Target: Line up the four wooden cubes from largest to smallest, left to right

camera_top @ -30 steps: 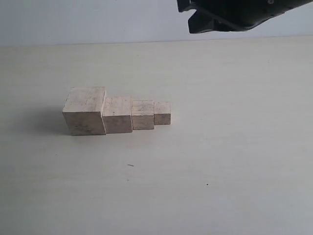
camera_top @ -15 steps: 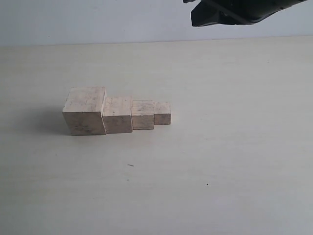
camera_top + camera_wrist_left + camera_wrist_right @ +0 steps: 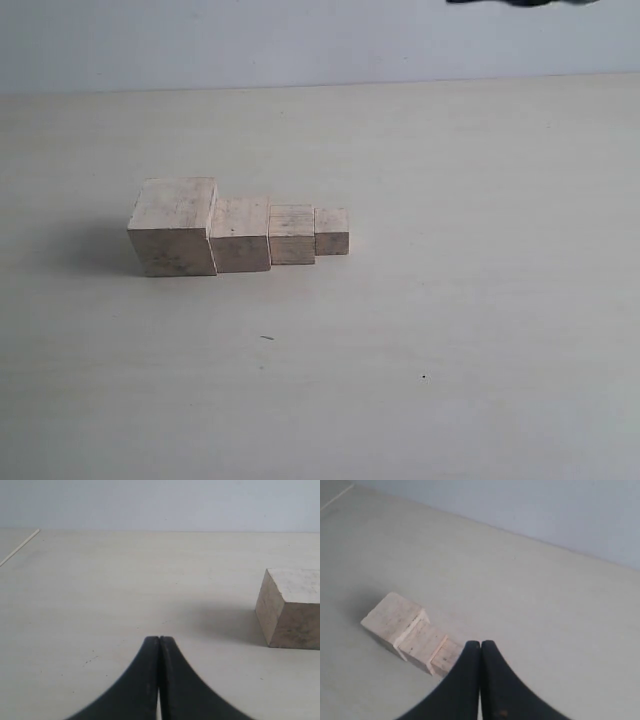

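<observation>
The left arm's jaws are pressed together tip to tip, two black curved halves with nothing between them, low over the matte cream counter (image 3: 100,605). Apart from them, off to one side, stands the largest pale-beige wooden cube (image 3: 292,607). It is square-cornered, its faces dull and speckled with darker flecks. The right arm's jaws are likewise closed on nothing. They hang well above the row and hide its small end in the right wrist view. In the exterior view only a dark sliver of the right arm (image 3: 520,2) shows at the top edge.

The largest cube sits at the left end of the row. Touching it is the second-largest pale wooden cube (image 3: 240,235), then the third, smaller pale wooden cube (image 3: 292,235), then the smallest pale wooden cube (image 3: 332,231) at the right end. Each touches its neighbour, with no gap visible. Their front faces are not flush, since each smaller block sits a little further back than the one before.

As I judge it, the ordering is done: sizes fall steadily from left to right, and neither arm holds anything. At most, the fronts could be squared up.

All four blocks are bare, unfinished wood with faint grain, crisp edges and flat faces. The counter is smooth, with faint streaks and a few dark specks.
</observation>
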You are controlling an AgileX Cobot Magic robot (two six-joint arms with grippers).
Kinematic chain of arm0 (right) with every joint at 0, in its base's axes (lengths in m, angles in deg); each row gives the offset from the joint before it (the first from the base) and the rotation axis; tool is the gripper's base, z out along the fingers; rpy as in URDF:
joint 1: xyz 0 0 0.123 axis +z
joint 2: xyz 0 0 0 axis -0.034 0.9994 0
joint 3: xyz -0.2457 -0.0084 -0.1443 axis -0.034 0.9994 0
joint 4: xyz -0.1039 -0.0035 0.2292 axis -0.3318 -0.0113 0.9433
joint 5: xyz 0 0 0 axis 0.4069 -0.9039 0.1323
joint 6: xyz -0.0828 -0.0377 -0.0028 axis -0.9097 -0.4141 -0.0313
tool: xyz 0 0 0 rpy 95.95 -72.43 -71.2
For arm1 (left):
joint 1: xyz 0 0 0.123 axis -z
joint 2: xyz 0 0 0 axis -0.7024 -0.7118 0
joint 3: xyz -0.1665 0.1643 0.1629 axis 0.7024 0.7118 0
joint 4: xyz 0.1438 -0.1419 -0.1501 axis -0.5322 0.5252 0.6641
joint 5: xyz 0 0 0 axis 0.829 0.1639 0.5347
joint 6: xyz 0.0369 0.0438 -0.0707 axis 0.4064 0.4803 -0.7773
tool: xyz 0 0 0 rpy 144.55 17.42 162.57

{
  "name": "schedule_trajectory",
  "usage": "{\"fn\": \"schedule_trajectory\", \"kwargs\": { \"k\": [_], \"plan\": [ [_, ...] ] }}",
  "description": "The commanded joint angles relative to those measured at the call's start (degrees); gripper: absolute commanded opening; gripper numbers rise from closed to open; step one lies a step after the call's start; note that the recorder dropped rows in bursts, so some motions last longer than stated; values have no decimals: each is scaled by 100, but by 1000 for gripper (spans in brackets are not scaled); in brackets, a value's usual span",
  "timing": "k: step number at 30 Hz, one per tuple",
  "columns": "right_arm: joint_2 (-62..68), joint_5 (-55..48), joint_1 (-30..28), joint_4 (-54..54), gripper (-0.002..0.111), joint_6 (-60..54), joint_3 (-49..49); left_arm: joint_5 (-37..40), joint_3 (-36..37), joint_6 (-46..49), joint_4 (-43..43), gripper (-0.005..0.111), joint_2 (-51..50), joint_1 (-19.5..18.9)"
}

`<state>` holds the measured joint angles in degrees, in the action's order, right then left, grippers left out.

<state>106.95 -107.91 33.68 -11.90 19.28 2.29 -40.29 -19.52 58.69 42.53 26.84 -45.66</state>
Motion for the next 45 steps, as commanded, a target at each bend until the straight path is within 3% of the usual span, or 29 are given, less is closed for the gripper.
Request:
{"fn": "schedule_trajectory", "kwargs": {
  "k": [1, 4, 8, 11, 14, 23, 39, 45],
  "plan": [
    [-821, 199, -635, -171, 0, -25, 125, -42, -2, -44, 44, 0, 23, 39],
    [-1527, 395, -1405, -171, 0, -25, 737, -42, -2, -44, 44, 0, 23, 39],
    [-3072, 1052, -2640, -171, 0, -25, 2488, -42, -2, -44, 44, 0, 23, 39],
    [-4170, 1515, -3072, -184, 0, -25, 3699, -42, -2, -44, 44, 0, 23, 39],
    [-5297, 1865, -3181, -278, 0, -25, 4623, -42, -2, -44, 44, 0, 23, 39],
    [-6323, 2194, -3181, -278, 0, -16, 5601, -42, -2, -44, 44, 0, 23, 39],
    [-6875, 2114, -3197, -278, 0, -16, 6356, -42, -2, -44, 44, 0, 23, 39],
    [-6875, 1808, -3531, -262, 0, 134, 6356, -42, -2, -44, 44, 0, 23, 39]
  ]
}}
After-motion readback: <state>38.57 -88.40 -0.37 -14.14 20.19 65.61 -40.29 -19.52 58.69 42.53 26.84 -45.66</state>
